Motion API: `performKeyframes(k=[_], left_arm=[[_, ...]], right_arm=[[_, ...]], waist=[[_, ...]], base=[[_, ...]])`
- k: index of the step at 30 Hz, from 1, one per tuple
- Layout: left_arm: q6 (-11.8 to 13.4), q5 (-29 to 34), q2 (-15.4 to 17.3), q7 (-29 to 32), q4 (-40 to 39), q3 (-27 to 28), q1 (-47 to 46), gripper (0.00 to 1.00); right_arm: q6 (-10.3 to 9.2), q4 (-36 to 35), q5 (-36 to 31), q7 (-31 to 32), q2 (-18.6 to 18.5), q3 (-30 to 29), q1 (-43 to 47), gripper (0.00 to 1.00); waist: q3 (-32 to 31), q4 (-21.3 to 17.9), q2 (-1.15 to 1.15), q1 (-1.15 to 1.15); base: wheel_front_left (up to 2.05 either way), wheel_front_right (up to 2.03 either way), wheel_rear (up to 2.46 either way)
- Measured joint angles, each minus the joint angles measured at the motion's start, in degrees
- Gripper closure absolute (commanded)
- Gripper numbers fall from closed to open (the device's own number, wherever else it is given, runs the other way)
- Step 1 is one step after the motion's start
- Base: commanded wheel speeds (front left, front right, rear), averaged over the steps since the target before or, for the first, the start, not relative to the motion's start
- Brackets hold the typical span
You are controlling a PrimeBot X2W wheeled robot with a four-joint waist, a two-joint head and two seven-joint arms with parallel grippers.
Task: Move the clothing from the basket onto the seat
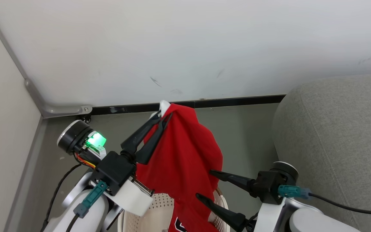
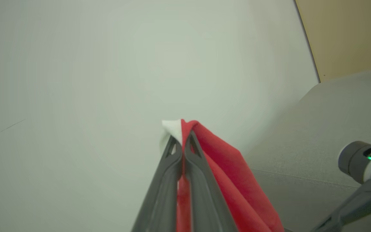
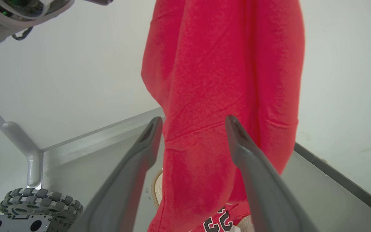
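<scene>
Left end effector (image 1: 164,118) raised, pinching clothing (image 1: 185,154); right end effector (image 1: 204,184) spread.

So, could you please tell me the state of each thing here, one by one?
clothing, lifted, hanging from its top edge
basket, upright, the clothing's lower end over it
seat, no clothing on the part in view
left gripper, shut on the clothing
right gripper, open, fingertips at the hanging clothing

The left end effector (image 1: 165,116) pinches the red clothing (image 1: 182,161) aloft above the basket (image 1: 159,206).
</scene>
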Motion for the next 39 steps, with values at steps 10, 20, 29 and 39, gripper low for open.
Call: performKeyframes(k=[10,20,29,39], left_arm=[[-0.96,-2.29,0.87,2.40,-1.49,-3.91,-0.01,1.00],[-1.00,-3.53,0.88,4.72,-4.15,-7.15,-1.44,1.00],[-1.01,-4.86,1.09,6.50,-5.03,-8.93,-2.27,1.00],[-1.01,-6.57,1.52,7.67,-5.80,-9.79,-3.09,1.00]], right_arm=[[0.00,-0.66,1.85,1.05,-2.30,1.08,-2.19,0.00],[-0.01,-1.37,4.25,1.07,-1.57,5.82,-4.38,0.00],[0.00,1.90,3.89,-0.76,0.13,3.57,-6.83,0.00],[0.00,6.24,0.05,-3.16,2.58,4.16,-7.53,1.00]], waist=[[-0.93,0.60,0.00,0.00],[-0.61,1.57,0.00,0.00],[-0.19,2.50,0.00,0.00],[0.21,3.08,0.00,0.00]], base=[[0.00,0.00,0.00],[0.00,0.00,0.00],[0.00,0.00,0.00],[0.00,0.00,0.00]])
